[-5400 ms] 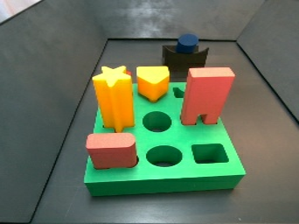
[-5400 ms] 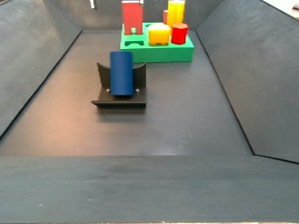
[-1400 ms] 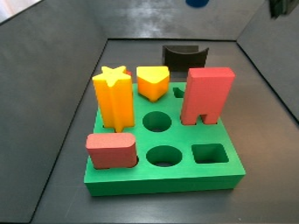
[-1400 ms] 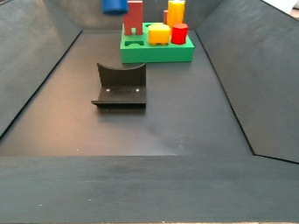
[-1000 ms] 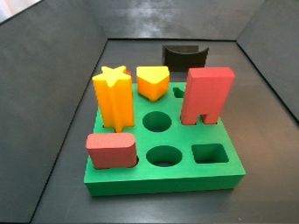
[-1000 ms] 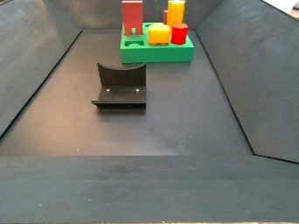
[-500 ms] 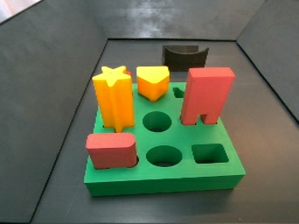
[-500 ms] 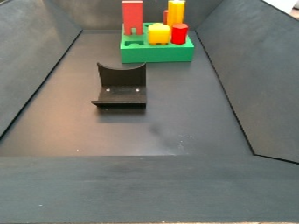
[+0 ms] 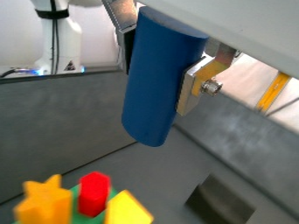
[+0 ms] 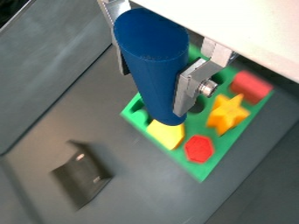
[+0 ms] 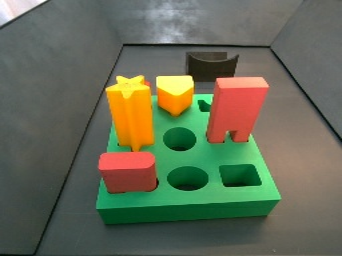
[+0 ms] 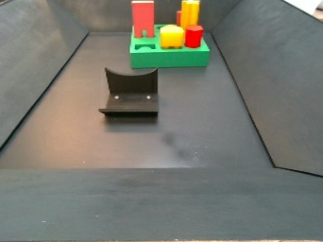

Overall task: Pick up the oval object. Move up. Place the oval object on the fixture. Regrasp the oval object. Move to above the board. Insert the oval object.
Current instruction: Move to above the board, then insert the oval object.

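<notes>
Since the earlier frames the oval object (image 10: 155, 66) had left the fixture (image 12: 128, 93), whose notch stood empty in both side views, and had gone up out of their sight. Relative to the board (image 11: 221, 193), the gripper (image 10: 163, 79) hung high above it, out of both side views, fingers (image 10: 195, 80) clamped on the blue peg with its long body pointing down. Picking, resting on the fixture and regrasping looked done; judging by this, lowering and inserting remained.
</notes>
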